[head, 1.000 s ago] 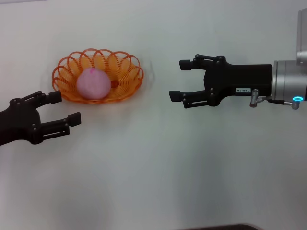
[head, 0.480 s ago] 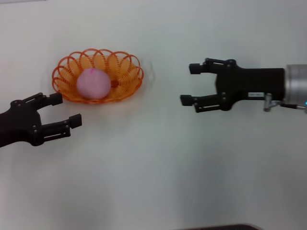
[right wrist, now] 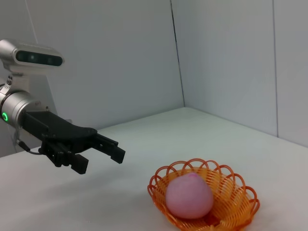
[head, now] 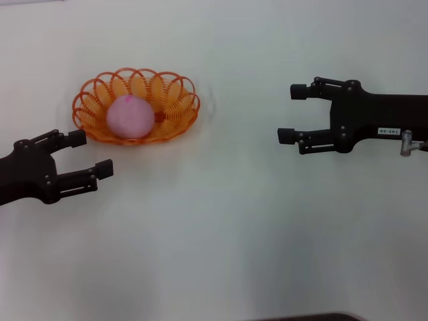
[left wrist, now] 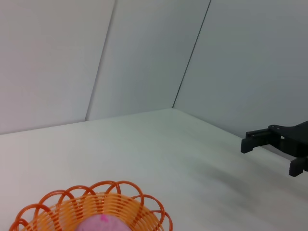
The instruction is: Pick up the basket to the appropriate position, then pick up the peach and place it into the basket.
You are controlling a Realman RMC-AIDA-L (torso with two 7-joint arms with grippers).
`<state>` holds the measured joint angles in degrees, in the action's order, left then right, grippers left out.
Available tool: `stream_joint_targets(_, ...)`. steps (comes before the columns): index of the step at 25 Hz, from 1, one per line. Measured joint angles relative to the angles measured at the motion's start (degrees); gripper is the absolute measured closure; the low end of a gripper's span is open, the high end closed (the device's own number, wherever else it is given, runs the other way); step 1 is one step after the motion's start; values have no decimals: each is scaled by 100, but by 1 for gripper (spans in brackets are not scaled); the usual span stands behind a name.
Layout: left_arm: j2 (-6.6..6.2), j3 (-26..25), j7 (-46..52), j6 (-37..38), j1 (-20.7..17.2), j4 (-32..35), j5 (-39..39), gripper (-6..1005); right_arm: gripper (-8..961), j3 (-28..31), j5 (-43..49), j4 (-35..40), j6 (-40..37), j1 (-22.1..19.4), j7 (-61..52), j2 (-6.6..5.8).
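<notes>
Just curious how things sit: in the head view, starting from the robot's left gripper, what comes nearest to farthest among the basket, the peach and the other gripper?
From the left gripper:
1. Basket, its near rim just beyond the fingertips.
2. Peach, inside the basket, slightly farther back.
3. Right gripper, far across on the robot's right.

Bright, even light from overhead; soft faint shadows lie on the white counter (head: 221,221) under both arms, no harsh glare, everything reasonably sharp throughout

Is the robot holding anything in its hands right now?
No. The left gripper and right gripper are both open and empty. The peach sits in the basket, untouched.
</notes>
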<state>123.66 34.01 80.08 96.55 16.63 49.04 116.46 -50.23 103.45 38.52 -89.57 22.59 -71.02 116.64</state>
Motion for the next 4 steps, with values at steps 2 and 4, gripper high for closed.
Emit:
stream_joint_targets(2,0,0,4,2,-3,4,0,111,6,2,5,2,4,-1,0,-1)
stream_joint_targets(4,0,0,8,4,-3,5,-2,111,6,3,7,3,12,-1,2,-2)
